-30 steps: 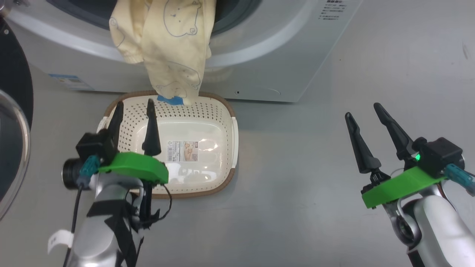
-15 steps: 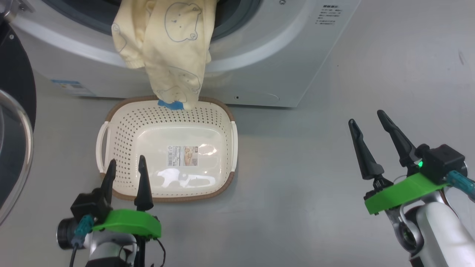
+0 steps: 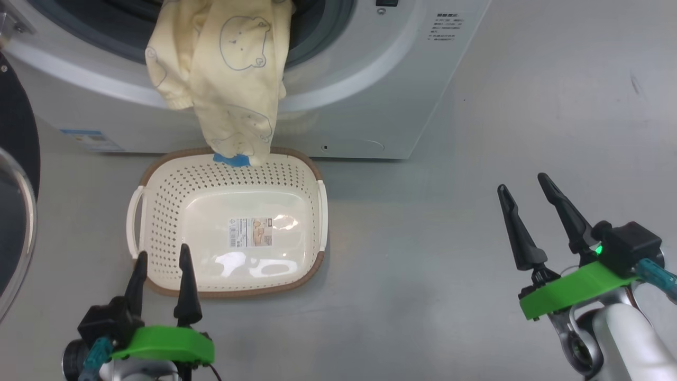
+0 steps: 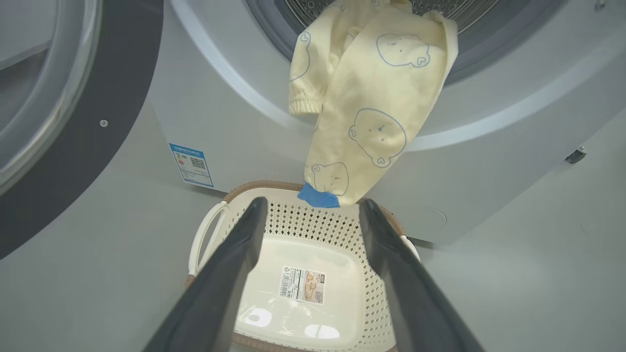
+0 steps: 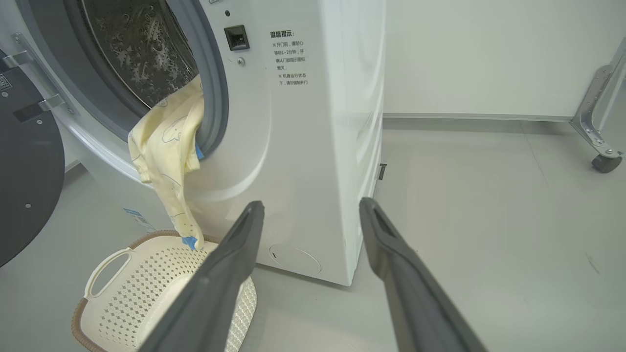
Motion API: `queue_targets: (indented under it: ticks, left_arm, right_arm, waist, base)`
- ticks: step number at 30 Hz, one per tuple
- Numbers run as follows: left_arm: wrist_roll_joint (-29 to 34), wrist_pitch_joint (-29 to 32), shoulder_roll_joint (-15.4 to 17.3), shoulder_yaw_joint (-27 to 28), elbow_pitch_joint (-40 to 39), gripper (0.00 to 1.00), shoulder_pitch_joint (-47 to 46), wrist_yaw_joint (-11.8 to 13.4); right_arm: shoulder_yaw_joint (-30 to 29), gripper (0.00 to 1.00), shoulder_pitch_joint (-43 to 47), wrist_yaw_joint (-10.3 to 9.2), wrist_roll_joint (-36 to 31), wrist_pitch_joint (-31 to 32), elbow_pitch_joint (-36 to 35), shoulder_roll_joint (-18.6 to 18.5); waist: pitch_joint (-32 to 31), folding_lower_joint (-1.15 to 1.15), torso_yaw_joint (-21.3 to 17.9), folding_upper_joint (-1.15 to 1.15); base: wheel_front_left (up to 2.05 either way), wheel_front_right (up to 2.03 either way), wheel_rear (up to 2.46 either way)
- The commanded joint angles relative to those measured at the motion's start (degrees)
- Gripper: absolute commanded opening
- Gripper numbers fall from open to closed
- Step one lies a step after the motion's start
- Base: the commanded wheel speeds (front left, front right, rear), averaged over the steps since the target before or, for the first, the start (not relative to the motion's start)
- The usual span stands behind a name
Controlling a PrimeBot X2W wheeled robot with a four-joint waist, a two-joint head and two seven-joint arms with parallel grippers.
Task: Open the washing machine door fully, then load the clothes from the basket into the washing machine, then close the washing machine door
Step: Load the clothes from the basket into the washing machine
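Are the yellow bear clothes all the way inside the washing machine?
Not all the way. The clothes hang out of the washing machine, down its white front, with the blue end by the basket rim.

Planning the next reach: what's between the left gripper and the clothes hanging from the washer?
The basket, with just its label sticker inside. In the head view the left gripper is at its near rim and the clothes dangle over its far rim.

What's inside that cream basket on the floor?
Just a label sticker on the bottom of the basket. The yellow garment hangs from the washer above its back rim, hiding a bit of it.
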Motion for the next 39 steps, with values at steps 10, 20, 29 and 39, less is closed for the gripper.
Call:
queue_targets:
  ticks: [10, 20, 29, 39]
  left_arm:
    - [0.57, -0.38, 0.98, 3.01, -2.05, 1.0, 0.68, -0.27]
    - [-0.77, -0.38, 0.98, 1.84, 2.16, 1.0, -5.3, -1.83]
    - [-1.3, -0.38, 1.06, 2.98, 8.72, 1.0, -16.04, -2.87]
    - [0.29, -0.38, 2.87, 3.64, 19.27, 1.0, -28.63, -4.26]
  right_arm:
    - [0.45, 1.0, 0.66, -0.15, -0.45, -0.38, -2.11, 0.13]
    - [1.45, 1.0, -1.08, -0.15, -0.34, -0.38, -2.26, 0.56]
    - [1.97, 1.0, -2.66, -0.15, -0.15, -0.38, -2.26, 0.79]
    - [2.67, 1.0, -4.98, -0.15, -0.01, -0.38, -2.57, 0.44]
  waist:
    - [0.46, 0.0, -0.94, 0.0]
    - [3.09, 0.0, -2.5, 0.0]
    - [6.33, 0.0, -4.18, 0.0]
    - [11.11, 0.0, -6.12, 0.0]
  base:
    - [0.0, 0.0, 0.0]
    - [0.0, 0.0, 0.0]
    - [0.0, 0.0, 0.0]
    - [0.0, 0.0, 0.0]
